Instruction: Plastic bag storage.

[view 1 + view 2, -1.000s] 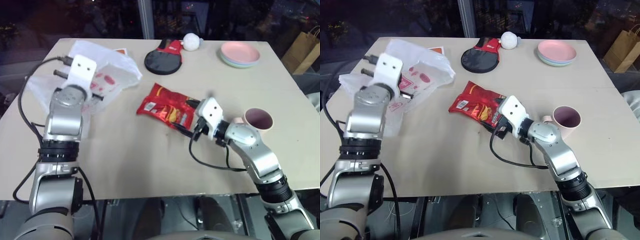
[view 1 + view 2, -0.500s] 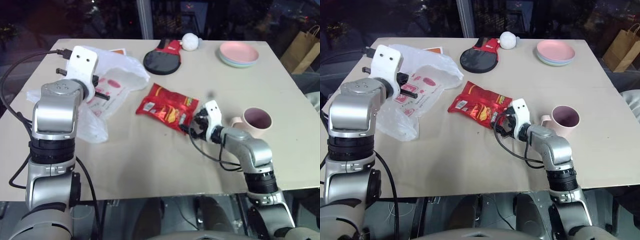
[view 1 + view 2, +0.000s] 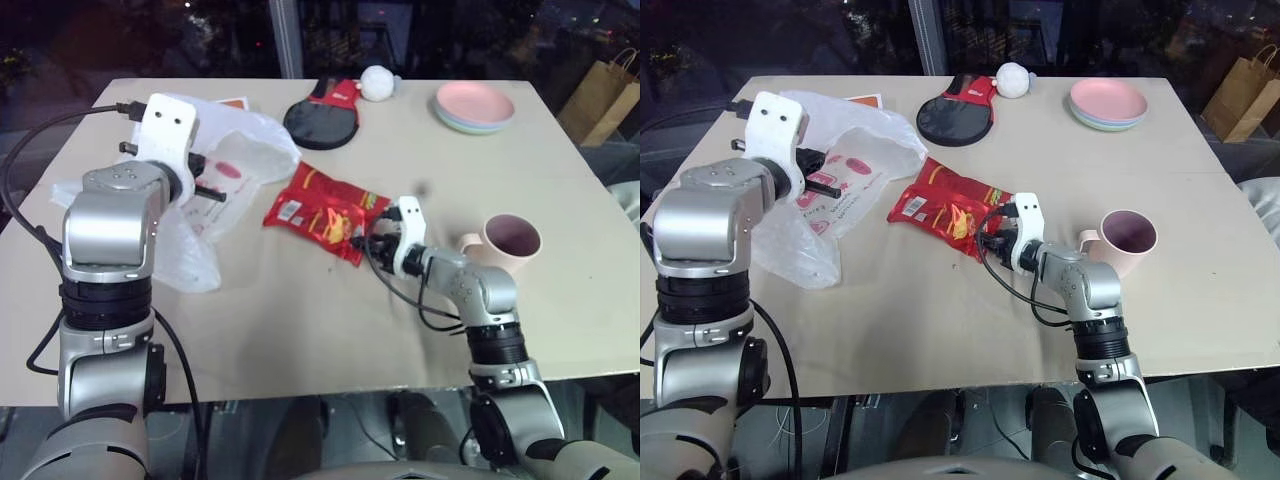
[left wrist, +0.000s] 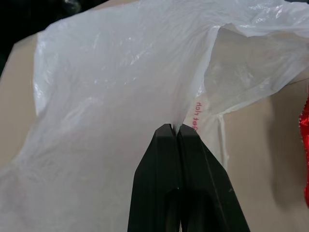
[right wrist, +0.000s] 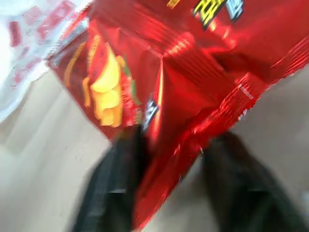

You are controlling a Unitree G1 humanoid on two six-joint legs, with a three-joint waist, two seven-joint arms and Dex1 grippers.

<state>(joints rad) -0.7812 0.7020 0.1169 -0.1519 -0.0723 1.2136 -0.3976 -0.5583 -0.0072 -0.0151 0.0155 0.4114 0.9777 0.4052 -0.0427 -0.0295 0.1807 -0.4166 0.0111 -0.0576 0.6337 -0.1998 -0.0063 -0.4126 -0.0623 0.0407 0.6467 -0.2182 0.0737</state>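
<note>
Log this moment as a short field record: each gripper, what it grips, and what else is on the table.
left gripper: shut on the thin translucent white plastic bag with red print, part of it lifted off the table
right gripper: fingers on either side of the near edge of the glossy red snack packet; grip not certain
beige table: also holds a pink mug, stacked pastel plates, a red and black paddle, a white ball
beside table: brown paper bag
</note>
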